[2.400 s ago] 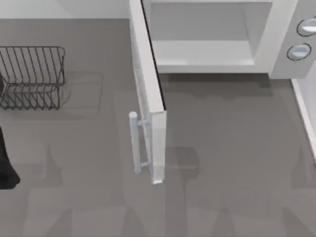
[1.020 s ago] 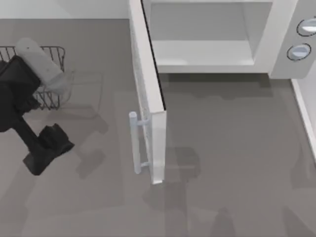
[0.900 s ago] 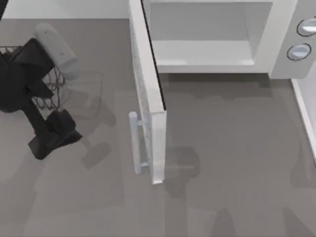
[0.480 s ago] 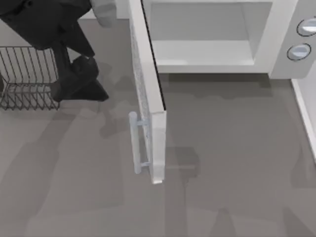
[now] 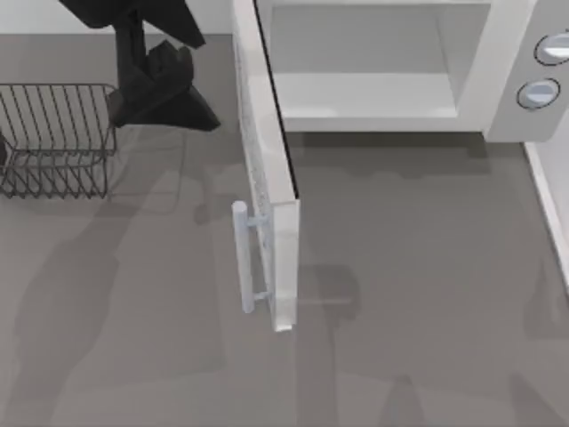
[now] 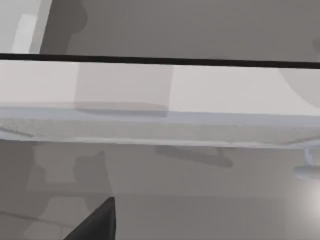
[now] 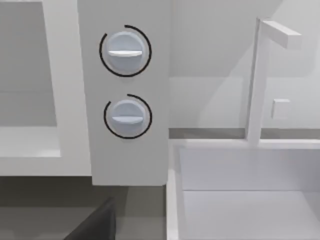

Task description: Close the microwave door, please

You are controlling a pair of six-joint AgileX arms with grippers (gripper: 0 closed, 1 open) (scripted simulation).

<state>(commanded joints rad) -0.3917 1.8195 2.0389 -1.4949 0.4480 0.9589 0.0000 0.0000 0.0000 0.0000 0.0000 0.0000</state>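
The white microwave (image 5: 502, 84) stands at the back of the table with its pale cavity open. Two round grey-blue knobs (image 5: 540, 92) sit on its right panel, seen close up in the right wrist view (image 7: 125, 50). The microwave door (image 5: 267, 151) juts out toward the front, hinged at the cavity's left side, with its pale bar handle (image 5: 241, 258) facing left. My left gripper (image 5: 169, 93) hovers at the back left, a short way from the door's outer face and apart from it. That outer face spans the left wrist view (image 6: 160, 90).
A dark wire rack (image 5: 53, 138) stands at the left, just in front of my left arm. A white basin with a tall spout (image 7: 260, 80) sits to the right of the microwave, its edge at the table's right (image 5: 551, 196). Open grey tabletop lies in front.
My left arm has swung in from the left edge, passed over the wire rack and moved back and rightward to beside the door. The door has not moved.
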